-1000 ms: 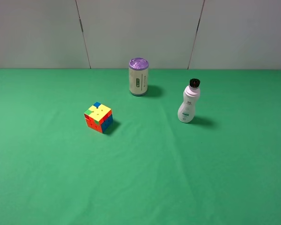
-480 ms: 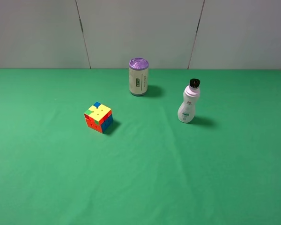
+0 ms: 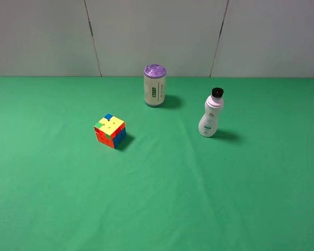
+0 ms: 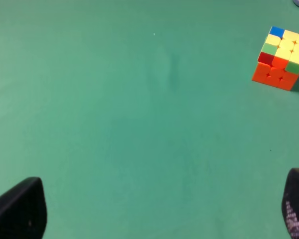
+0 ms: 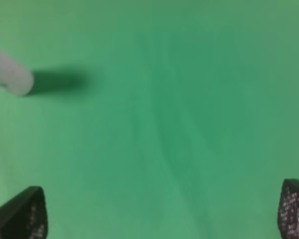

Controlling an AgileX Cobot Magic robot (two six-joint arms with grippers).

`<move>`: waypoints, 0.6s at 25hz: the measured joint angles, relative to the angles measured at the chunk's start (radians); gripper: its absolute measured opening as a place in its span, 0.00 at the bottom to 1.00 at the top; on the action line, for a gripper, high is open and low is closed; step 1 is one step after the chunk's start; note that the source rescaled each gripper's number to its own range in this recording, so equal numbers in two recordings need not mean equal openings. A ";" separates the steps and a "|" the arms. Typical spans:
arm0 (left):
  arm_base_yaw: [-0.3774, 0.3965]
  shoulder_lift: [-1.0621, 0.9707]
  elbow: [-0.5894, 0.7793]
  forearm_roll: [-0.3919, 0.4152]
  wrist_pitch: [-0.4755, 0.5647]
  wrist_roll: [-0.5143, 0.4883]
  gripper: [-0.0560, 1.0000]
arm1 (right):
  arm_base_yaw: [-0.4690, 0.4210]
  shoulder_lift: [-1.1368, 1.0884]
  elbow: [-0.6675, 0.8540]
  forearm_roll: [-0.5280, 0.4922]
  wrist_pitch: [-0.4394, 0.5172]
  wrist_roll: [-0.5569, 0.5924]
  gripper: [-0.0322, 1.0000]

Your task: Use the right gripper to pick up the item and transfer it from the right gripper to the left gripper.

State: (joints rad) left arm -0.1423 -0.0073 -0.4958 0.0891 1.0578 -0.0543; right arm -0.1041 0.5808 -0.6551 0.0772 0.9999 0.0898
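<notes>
The bottle (image 3: pixel 210 117) stands upright on the green worktop (image 3: pixel 162 198), black cap on top, on my right claw's side of the cloth. From that wrist I see only its blurred white base (image 5: pixel 7 74), with its shadow beside it, out ahead of my right claw (image 5: pixel 157 211) and well apart from it. That claw is spread wide open, gripping nothing, with bare cloth between its tips. My left claw (image 4: pixel 157 211) is also wide open and holds nothing. The puzzle cube (image 4: pixel 281 59) lies ahead of it, well clear. From the high camera neither claw shows. The purple-lidded can (image 3: pixel 155 86) stands upright farther back than the bottle, between it and the cube (image 3: pixel 110 130), touching neither.
</notes>
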 joint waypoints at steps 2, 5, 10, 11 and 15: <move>0.000 0.000 0.000 0.000 0.000 0.000 0.99 | 0.025 0.134 -0.065 0.036 -0.002 -0.021 1.00; 0.000 0.000 0.000 0.000 0.000 0.000 0.99 | 0.142 0.311 -0.182 0.049 -0.023 -0.033 1.00; 0.000 0.000 0.000 0.000 0.000 0.000 0.99 | 0.378 0.583 -0.381 -0.049 -0.047 0.045 1.00; 0.000 0.000 0.000 0.000 0.000 0.000 0.99 | 0.409 0.627 -0.425 -0.062 -0.043 0.054 1.00; 0.000 0.000 0.000 0.000 0.000 0.000 0.99 | 0.488 0.814 -0.588 -0.059 -0.008 0.049 1.00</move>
State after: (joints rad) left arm -0.1423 -0.0073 -0.4958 0.0891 1.0578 -0.0543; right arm 0.3843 1.3950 -1.2428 0.0183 0.9921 0.1388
